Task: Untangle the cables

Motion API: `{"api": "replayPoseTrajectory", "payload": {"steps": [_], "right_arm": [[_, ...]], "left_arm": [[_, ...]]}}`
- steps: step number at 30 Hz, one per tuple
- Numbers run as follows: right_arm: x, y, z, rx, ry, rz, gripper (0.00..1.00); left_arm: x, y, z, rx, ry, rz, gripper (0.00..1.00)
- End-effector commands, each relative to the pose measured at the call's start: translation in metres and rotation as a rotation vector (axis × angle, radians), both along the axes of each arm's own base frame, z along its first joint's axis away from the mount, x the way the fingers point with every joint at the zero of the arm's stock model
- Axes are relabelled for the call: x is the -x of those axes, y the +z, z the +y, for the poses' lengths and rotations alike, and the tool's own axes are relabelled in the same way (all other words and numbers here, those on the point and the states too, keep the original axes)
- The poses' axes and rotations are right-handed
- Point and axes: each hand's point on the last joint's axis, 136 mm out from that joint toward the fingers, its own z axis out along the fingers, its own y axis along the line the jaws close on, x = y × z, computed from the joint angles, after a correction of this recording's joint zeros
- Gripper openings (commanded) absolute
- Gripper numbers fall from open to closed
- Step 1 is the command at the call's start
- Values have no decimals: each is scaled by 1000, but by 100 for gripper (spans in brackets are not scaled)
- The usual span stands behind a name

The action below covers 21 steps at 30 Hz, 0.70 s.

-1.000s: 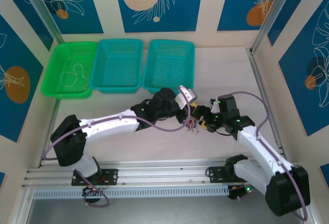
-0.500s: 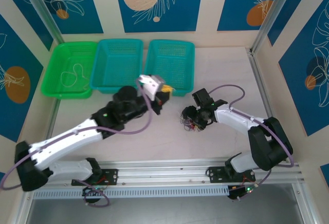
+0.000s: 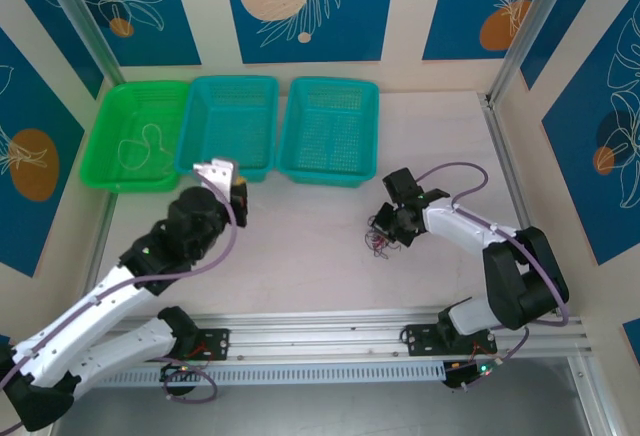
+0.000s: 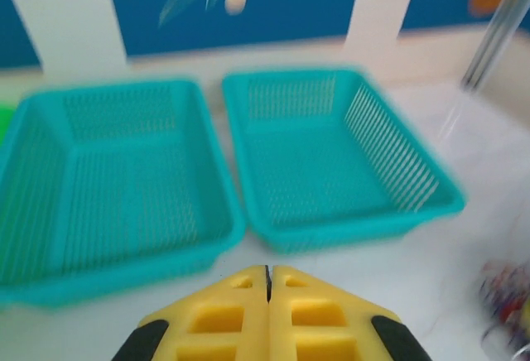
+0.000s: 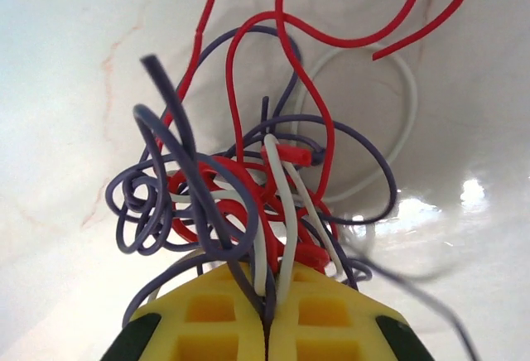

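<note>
The right gripper, at the bottom centre of its wrist view, is clamped on strands of the cables. They form a red, purple and white knot that spreads upward over the table. From above, the knot sits right of centre. The left gripper has its pads pressed together, empty. Beyond it are two teal baskets.

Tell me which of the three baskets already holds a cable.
The green basket, leftmost: a cream cable lies in it; the teal baskets look empty.
</note>
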Motion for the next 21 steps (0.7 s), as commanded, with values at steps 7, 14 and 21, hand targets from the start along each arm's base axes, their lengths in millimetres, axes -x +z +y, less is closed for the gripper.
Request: {"api": "replayPoseTrajectory", "payload": {"steps": [7, 14, 21], "right_arm": [[-21, 78, 33, -99, 237, -234, 0], [-24, 116, 57, -143, 345, -305, 0], [-28, 135, 61, -161, 338, -333, 0]], "left_arm": [[19, -157, 26, 98, 153, 275, 30], [15, -140, 7, 76, 17, 210, 56], [51, -45, -108, 213, -705, -42, 58]]}}
